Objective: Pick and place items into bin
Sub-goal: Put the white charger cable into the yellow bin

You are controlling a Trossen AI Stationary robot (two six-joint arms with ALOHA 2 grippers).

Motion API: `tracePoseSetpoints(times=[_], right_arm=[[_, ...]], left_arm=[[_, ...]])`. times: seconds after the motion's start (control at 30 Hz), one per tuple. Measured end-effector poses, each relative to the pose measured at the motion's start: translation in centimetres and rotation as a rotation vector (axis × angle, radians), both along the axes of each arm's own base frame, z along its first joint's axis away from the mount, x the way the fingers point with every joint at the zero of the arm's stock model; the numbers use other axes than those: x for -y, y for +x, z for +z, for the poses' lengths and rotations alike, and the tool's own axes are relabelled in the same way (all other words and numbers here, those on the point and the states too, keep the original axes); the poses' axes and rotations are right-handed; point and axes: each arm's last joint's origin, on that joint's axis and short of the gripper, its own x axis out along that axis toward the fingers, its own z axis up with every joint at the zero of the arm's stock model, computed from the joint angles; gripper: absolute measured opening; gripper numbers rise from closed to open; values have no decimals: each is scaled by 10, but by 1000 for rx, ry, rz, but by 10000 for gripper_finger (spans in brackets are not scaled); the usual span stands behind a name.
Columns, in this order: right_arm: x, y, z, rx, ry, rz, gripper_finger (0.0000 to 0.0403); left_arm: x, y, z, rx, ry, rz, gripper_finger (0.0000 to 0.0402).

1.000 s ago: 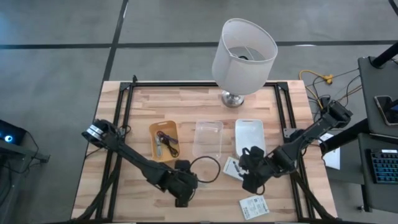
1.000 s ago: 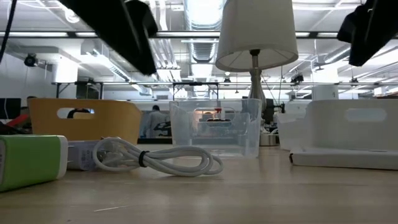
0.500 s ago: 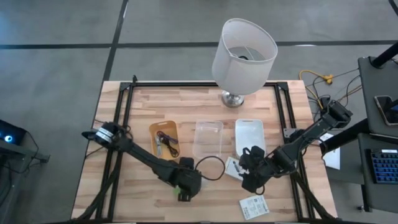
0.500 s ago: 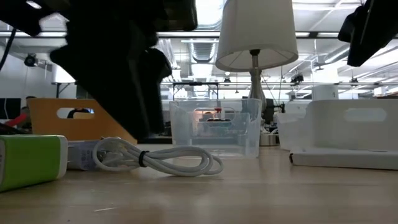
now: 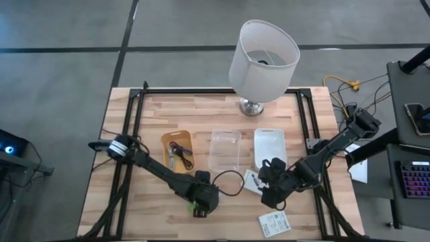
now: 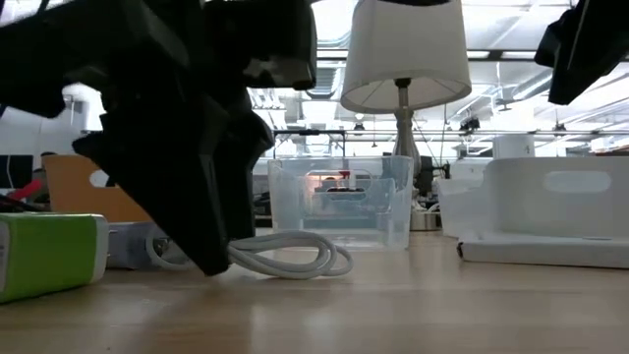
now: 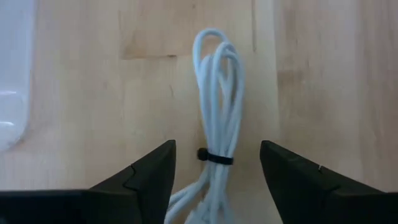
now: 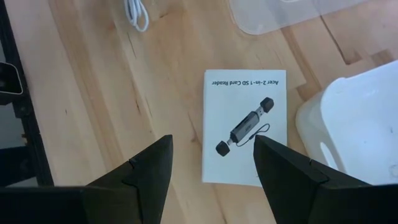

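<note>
Left gripper (image 7: 214, 163) hangs low with jaws wide astride the white cable (image 7: 217, 112), at six o'clock from the clear bin (image 5: 224, 148). Right gripper (image 8: 211, 167), jaws wide, hovers over the card packet (image 8: 244, 127).

A robotics lab set inside a large open industrial hall. A butcher-block wooden table (image 5: 215, 111) on a black metal frame (image 5: 134, 101) stands on a bare grey concrete floor (image 5: 60, 67), with two dark robot arms mounted at its sides. Seen level across the tabletop, the hall behind runs deep, with exposed ceiling ducts (image 6: 324, 74), strip lights and rows of workbenches. Beside the table, a keyboard (image 5: 413, 178) and loose yellow cables (image 5: 346, 86) lie at a neighbouring workstation.
</note>
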Motion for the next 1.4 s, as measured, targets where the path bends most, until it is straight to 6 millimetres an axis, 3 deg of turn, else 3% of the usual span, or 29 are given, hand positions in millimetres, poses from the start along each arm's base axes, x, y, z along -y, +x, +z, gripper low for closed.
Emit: tracePoseSetpoints(times=[0.67, 0.9, 1.0, 1.17, 1.3, 1.4], right_arm=[[0, 0, 0, -1, 1, -7, 210], [0, 0, 0, -1, 3, -11, 210], [0, 0, 0, -1, 5, -15, 210], [0, 0, 0, 0, 10, -32, 210], [1, 0, 0, 14, -6, -46, 210], [2, 0, 0, 24, -20, -53, 210]], left_arm=[[1, 3, -9, -19, -2, -29, 38], [0, 3, 1, -33, -19, 35, 33], [-2, 4, 27, 11, -66, 183, 33], [-12, -16, 110, 189, -274, 575, 32], [-33, -53, 161, 383, -338, 845, 32], [-58, -93, 173, 407, -286, 1076, 32]])
